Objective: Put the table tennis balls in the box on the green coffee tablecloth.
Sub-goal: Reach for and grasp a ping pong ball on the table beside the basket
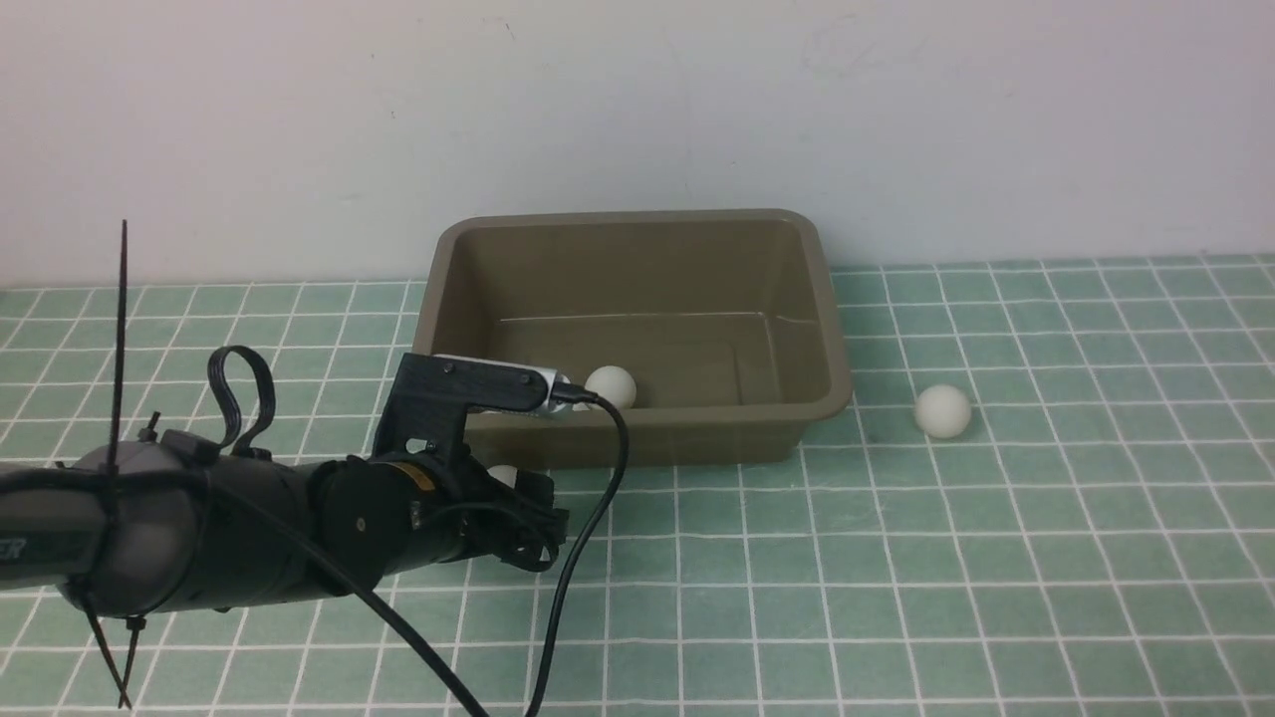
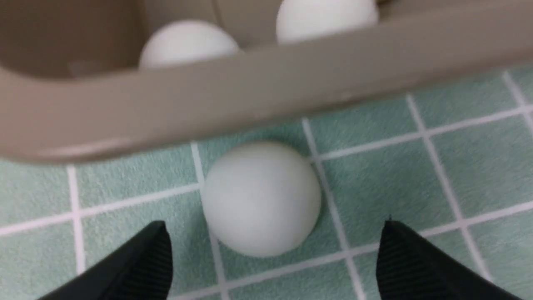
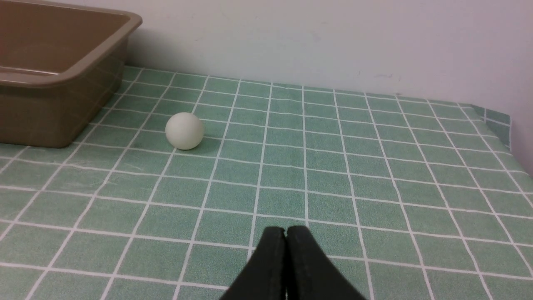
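Observation:
The olive-brown box [image 1: 827,329] stands on the green coffee tablecloth [image 1: 896,578] against the wall. Two white table tennis balls [image 2: 187,41] [image 2: 327,16] lie inside it by the near wall; the front view shows one of them [image 1: 611,386]. Another ball [image 2: 261,198] rests on the cloth just outside the box's near wall [image 2: 266,91], partly hidden by my arm in the front view [image 1: 503,475]. My left gripper [image 2: 272,233] is open, its fingertips on either side of this ball and not touching it. A further ball [image 1: 942,411] [image 3: 184,130] lies right of the box. My right gripper [image 3: 285,231] is shut and empty.
A pale wall [image 1: 637,110] runs directly behind the box. The cloth's right edge [image 3: 499,125] drops off near the wall. My left arm and its cable [image 1: 588,518] cross the front left of the cloth.

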Available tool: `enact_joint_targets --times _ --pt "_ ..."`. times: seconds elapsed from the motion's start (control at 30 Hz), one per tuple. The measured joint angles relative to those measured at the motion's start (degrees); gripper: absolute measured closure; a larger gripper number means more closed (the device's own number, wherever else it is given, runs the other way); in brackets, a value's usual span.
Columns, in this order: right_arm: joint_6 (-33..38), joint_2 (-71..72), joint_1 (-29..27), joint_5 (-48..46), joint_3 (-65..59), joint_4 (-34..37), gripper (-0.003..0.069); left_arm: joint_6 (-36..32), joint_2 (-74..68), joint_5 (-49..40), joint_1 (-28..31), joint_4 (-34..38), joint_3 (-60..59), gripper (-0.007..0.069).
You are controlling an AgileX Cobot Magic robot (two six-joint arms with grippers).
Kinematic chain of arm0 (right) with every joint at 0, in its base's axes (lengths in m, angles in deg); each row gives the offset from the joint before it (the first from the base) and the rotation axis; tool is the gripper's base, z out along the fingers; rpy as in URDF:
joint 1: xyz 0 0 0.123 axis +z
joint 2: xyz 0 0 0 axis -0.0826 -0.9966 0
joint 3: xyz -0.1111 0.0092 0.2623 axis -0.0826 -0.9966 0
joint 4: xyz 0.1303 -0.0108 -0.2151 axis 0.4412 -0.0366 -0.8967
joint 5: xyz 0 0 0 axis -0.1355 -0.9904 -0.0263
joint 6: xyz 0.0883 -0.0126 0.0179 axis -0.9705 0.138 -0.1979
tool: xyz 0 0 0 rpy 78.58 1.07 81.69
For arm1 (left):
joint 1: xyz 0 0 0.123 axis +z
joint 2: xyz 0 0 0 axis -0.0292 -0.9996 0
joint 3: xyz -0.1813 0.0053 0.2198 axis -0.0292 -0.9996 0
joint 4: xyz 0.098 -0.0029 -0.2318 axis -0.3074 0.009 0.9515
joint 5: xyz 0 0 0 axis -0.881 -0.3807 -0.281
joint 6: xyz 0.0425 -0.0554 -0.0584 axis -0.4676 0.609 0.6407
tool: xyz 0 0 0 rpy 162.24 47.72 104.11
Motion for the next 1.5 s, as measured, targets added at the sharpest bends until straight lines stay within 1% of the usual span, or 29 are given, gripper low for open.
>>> enact_joint_targets --times 0.47,0.57,0.73,0.9,0.97,1.07,1.17,1.2,1.3,1.5 --pt "0.0 0.0 0.0 0.0 0.0 0.0 0.0669 0.6 -3.1 2.8 0.0 -0.1 0.1 0.0030" --pt "0.0 0.0 0.0 0.0 0.0 0.0 0.0669 1.9 -3.1 3.7 0.0 -1.1 0.1 0.0030" --pt "0.0 0.0 0.0 0.0 0.0 0.0 0.0669 4.0 -3.2 3.4 0.0 -5.0 2.0 0.0030" --pt "0.0 0.0 0.0 0.0 0.0 0.0 0.0669 4.5 -3.2 2.6 0.0 -5.4 3.5 0.0034" --pt "0.0 0.0 0.0 0.0 0.0 0.0 0.0669 4.5 -3.2 2.3 0.0 -5.4 3.5 0.0048" --pt "0.0 0.0 0.0 0.0 0.0 0.0 0.0669 4.5 -3.7 2.1 0.0 -5.4 3.5 0.0090" --pt "0.0 0.0 0.0 0.0 0.0 0.0 0.0669 4.5 -5.1 1.8 0.0 -5.4 3.5 0.0169" --pt "0.0 0.0 0.0 0.0 0.0 0.0 0.0669 4.5 -5.2 1.7 0.0 -5.4 3.5 0.0183" --pt "0.0 0.0 0.0 0.0 0.0 0.0 0.0669 4.7 -5.5 1.6 0.0 -5.4 3.5 0.0269" --pt "0.0 0.0 0.0 0.0 0.0 0.0 0.0669 4.8 -5.5 1.5 0.0 -5.4 3.5 0.0272"
